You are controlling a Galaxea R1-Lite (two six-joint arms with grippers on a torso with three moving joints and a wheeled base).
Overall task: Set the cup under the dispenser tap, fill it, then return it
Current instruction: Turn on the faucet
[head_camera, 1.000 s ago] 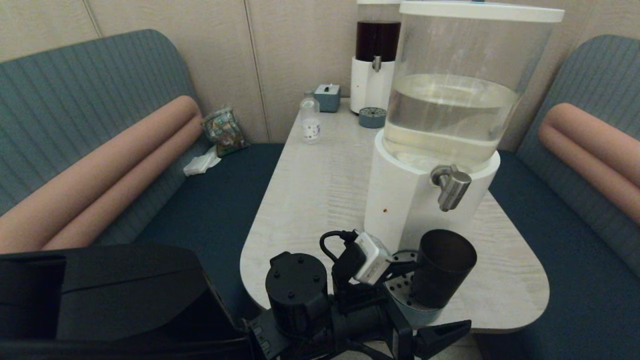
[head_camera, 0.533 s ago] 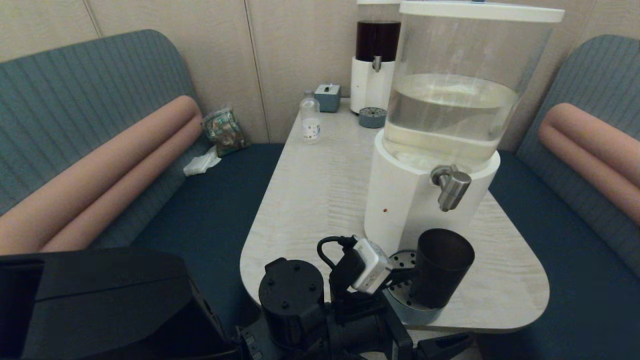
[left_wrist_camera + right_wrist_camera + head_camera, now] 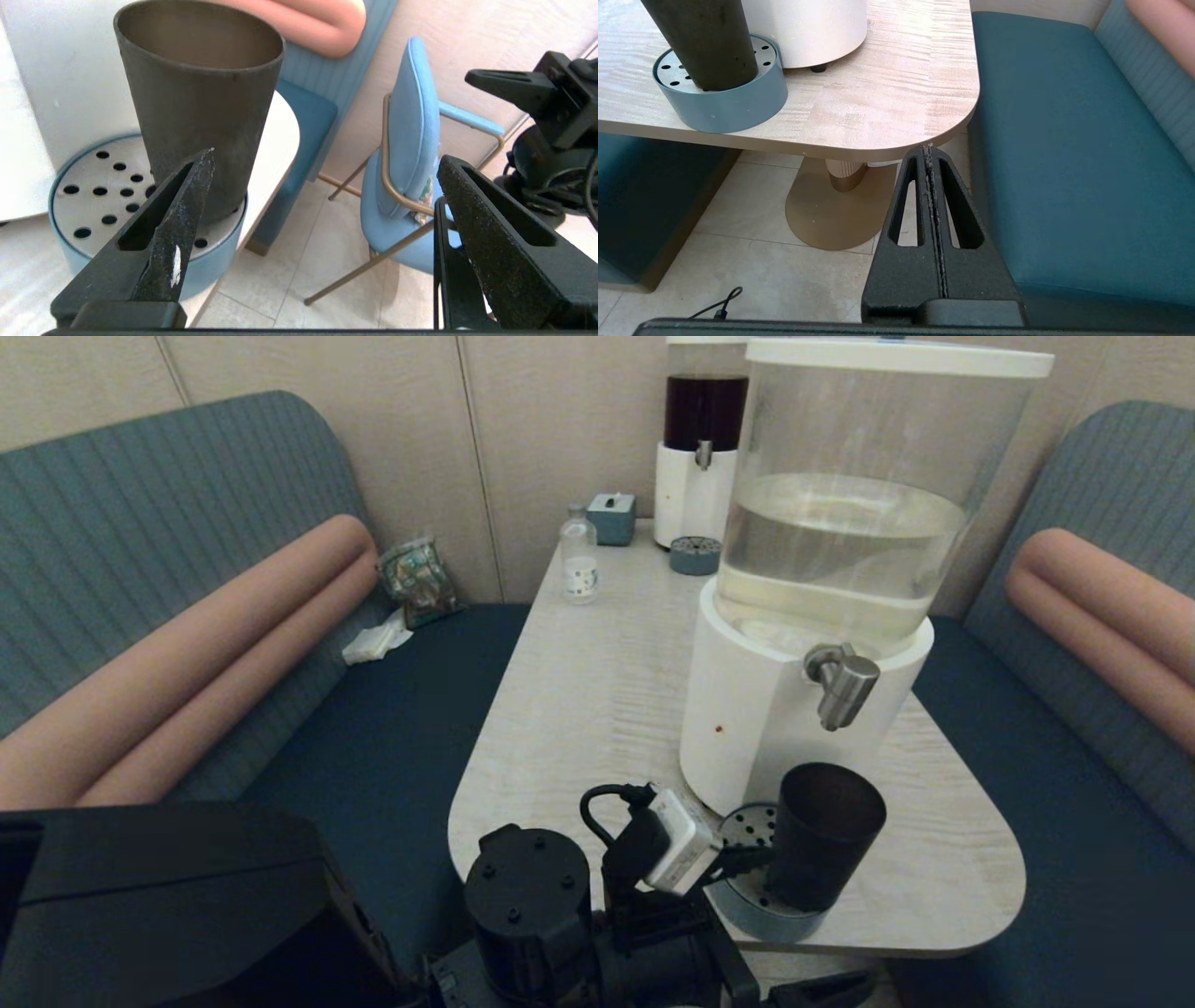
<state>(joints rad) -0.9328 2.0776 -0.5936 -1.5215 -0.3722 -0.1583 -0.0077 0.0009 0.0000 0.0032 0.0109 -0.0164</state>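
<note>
I count two dispensers: one big (image 3: pixel 822 579) with pale liquid, one small (image 3: pixel 700 448) with dark liquid. Two taps, one on each (image 3: pixel 843 683) (image 3: pixel 704 454). Two round perforated trays, near (image 3: pixel 747 887) and far (image 3: pixel 695 555). One cup (image 3: pixel 823 835), dark. One clear bottle (image 3: pixel 579 558). One small grey box (image 3: pixel 611 517). One table (image 3: pixel 597 691). On the bench seat I get one packet (image 3: pixel 418 581) and one white tissue (image 3: pixel 376 641). One blue chair (image 3: pixel 411 154) on the floor. Two grippers (image 3: pixel 322 196) (image 3: pixel 930 196).
</note>
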